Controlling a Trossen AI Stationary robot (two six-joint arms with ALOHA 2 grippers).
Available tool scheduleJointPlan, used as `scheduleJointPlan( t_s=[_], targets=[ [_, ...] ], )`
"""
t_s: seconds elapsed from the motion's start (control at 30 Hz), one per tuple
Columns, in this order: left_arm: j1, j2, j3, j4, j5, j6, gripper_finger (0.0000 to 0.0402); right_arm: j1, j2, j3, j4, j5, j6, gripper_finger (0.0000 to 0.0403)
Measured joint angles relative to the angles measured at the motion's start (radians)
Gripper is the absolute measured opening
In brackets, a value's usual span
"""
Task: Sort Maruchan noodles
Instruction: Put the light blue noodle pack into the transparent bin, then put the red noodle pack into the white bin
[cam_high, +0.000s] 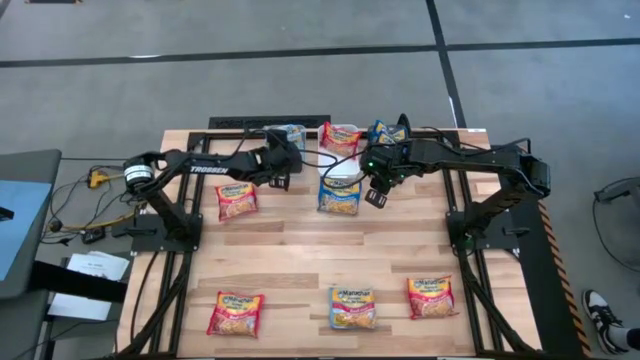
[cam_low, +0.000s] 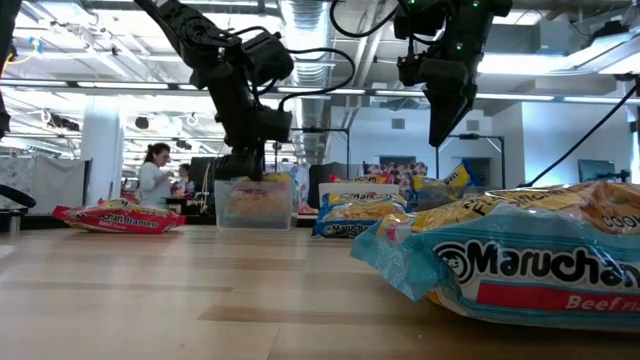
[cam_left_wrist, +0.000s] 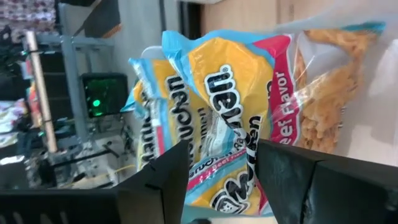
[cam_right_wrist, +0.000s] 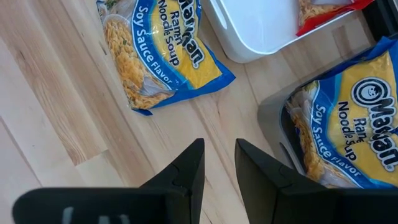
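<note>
Wooden planks form the table (cam_high: 300, 265), framed by dark rails on a grey floor. Along its far edge stand three bins: a clear bin (cam_high: 287, 133) holding blue packets, a white bin (cam_high: 341, 134) with a red packet, and a dark bin (cam_high: 388, 131) with a blue soy sauce packet (cam_right_wrist: 348, 118). The left gripper (cam_high: 279, 168) hangs over the clear bin with its fingers (cam_left_wrist: 165, 180) apart, and a blue beef packet (cam_left_wrist: 230, 118) lies in the bin just ahead of them, seemingly free of the fingers. The right gripper (cam_high: 376, 190) hovers above bare wood beside the dark bin, fingers (cam_right_wrist: 186, 168) slightly apart and empty. Another blue packet (cam_high: 340, 195) lies just beside it. A red packet (cam_high: 237, 200) lies near the left arm, and three more packets (cam_high: 352, 305) line the near edge. Behind the table, a person (cam_low: 155, 175) stands in the room.
</note>
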Motion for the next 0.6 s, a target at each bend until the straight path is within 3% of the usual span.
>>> scheduleJointPlan(
  t_s=[0.27,0.6],
  targets=[
    [-0.006,-0.038,0.0,0.005,-0.075,-0.023,0.0165,0.003,0.0,0.0,0.0,0.0,0.034,0.0113],
    [-0.007,-0.132,0.0,0.006,0.014,-0.071,0.0165,0.014,0.0,0.0,0.003,0.0,0.025,0.0113]
  ],
)
